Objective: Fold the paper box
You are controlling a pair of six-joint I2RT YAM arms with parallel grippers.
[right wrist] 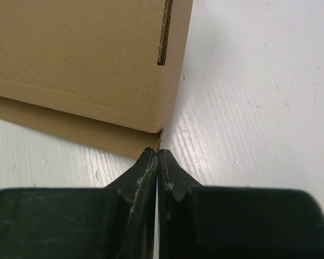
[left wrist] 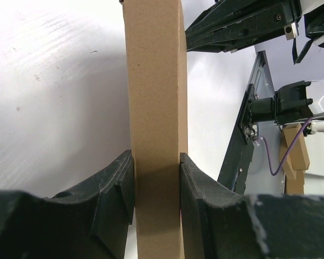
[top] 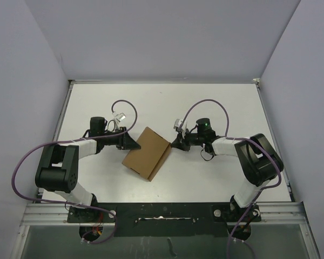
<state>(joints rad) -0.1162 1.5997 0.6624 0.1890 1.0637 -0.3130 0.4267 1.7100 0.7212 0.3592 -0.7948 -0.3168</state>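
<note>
The paper box [top: 147, 153], a slim brown cardboard box, lies slantwise at the table's middle between both arms. My left gripper [top: 130, 144] is at its left side. In the left wrist view its jaws [left wrist: 156, 162] press on both faces of the box's narrow side [left wrist: 154, 97]. My right gripper [top: 176, 143] is at the box's right corner. In the right wrist view its jaws [right wrist: 158, 152] are shut, tips touching the corner where a lower flap [right wrist: 70, 127] sticks out under the box [right wrist: 81, 59]. A slit [right wrist: 164, 38] shows near that edge.
The white table [top: 216, 102] is ringed by grey walls. A black metal rail [top: 162, 211] runs along the near edge by the arm bases. Purple cables [top: 127, 105] loop over both arms. Beyond the rail, a small brown piece [left wrist: 294, 156] shows in the left wrist view.
</note>
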